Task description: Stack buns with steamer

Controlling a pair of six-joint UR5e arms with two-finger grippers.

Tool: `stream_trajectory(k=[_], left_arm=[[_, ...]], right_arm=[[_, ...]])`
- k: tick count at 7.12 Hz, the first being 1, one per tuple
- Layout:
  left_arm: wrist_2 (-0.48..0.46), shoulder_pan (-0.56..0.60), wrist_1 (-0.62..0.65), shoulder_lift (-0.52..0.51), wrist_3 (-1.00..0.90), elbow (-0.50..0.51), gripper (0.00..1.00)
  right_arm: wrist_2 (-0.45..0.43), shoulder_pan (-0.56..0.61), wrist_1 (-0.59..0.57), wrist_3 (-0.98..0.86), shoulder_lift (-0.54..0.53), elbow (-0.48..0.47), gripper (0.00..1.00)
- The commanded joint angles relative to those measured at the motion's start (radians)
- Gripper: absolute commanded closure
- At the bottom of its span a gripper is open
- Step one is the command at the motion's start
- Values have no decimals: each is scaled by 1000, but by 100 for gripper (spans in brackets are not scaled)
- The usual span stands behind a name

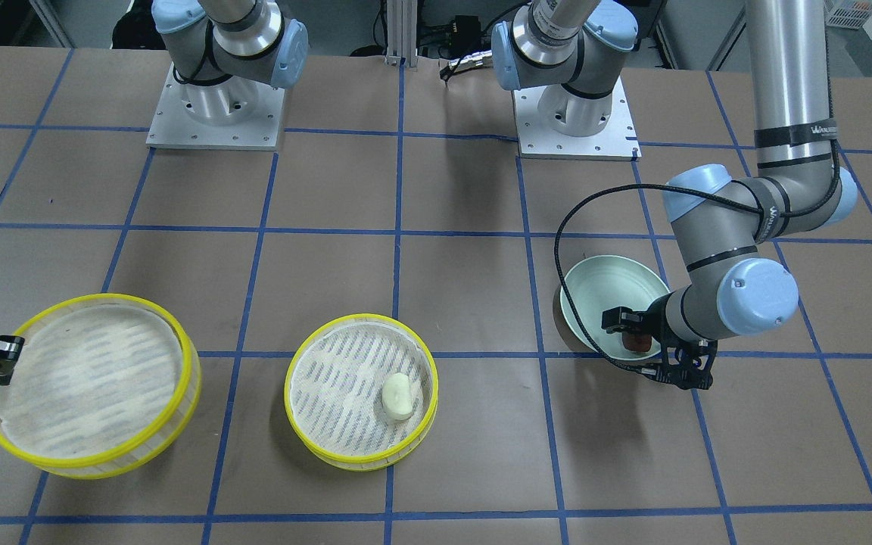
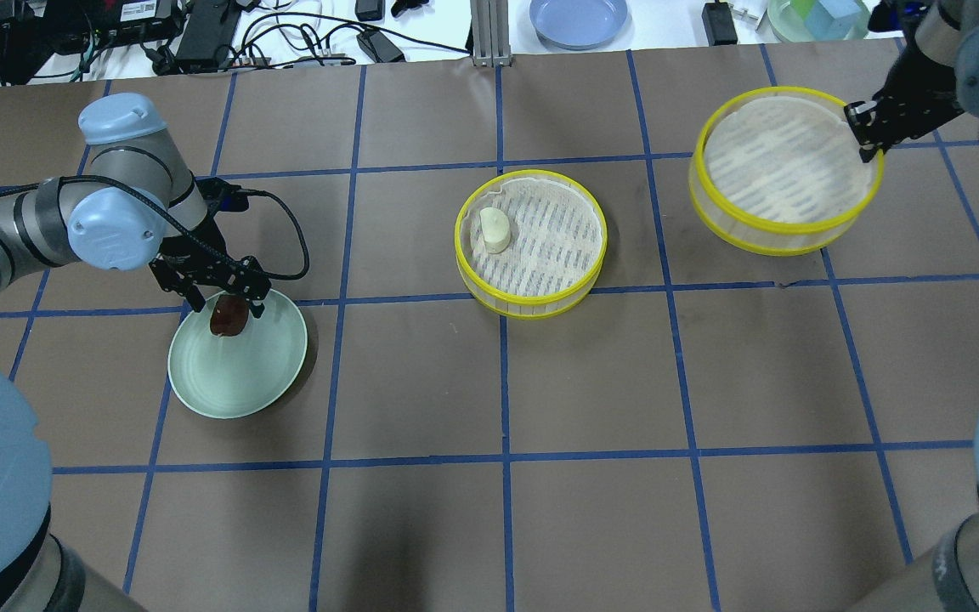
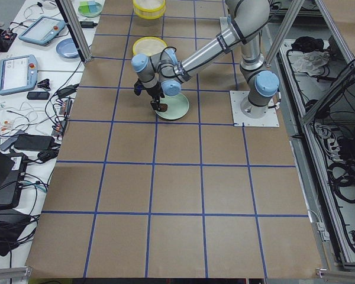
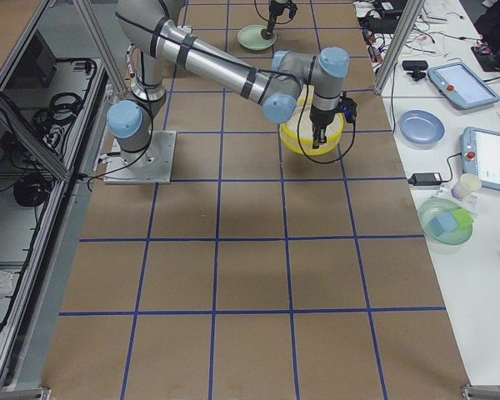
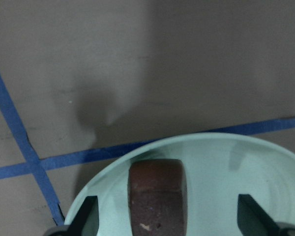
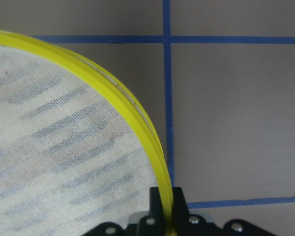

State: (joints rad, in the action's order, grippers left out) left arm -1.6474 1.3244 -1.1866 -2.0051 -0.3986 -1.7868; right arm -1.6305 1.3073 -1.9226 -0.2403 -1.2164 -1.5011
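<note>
The dark reddish-brown bun [image 2: 226, 320] lies on the pale green plate [image 2: 243, 382] at the table's left. My left gripper [image 2: 226, 308] is open and low over the plate. In the left wrist view its fingers [image 5: 88, 216] stand wide on either side of the bun [image 5: 157, 196] without touching it. The cream-white bun [image 2: 494, 229] lies in the middle yellow steamer [image 2: 532, 308]. My right gripper [image 2: 865, 134] is shut on the rim of a second, empty yellow steamer [image 2: 783, 246] at the far right, which looks tilted. The right wrist view shows the rim [image 6: 137, 118] pinched.
The two arm bases [image 1: 215, 113] stand at the robot's side of the table. A blue plate [image 2: 579, 17] and a clear container with blocks [image 2: 821, 17] lie beyond the far edge. The left wrist's black cable [image 2: 285, 229] loops beside the plate.
</note>
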Motion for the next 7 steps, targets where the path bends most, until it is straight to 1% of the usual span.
stream_trajectory(k=[1,2,3,4,5,6,7], left_arm=[[0,-4,16,-11,-6,6,64],[1,-4,34,-12,-5,7,97],[1,-4,56,-9,4,7,100],[1,-4,64,9,9,12,100],[0,-2,61,29,29,26,100],[7,1,65,44,114,46,100],[11,6,53,58,125,75,100]], right_arm=[[1,180,19,255,-23,1,100],[7,220,36,312,-26,1,100],[9,281,31,384,-19,1,100],[6,334,34,463,-11,-2,100],[9,355,31,484,-9,-2,100],[14,356,34,495,4,-7,100],[44,356,18,501,27,-23,100]])
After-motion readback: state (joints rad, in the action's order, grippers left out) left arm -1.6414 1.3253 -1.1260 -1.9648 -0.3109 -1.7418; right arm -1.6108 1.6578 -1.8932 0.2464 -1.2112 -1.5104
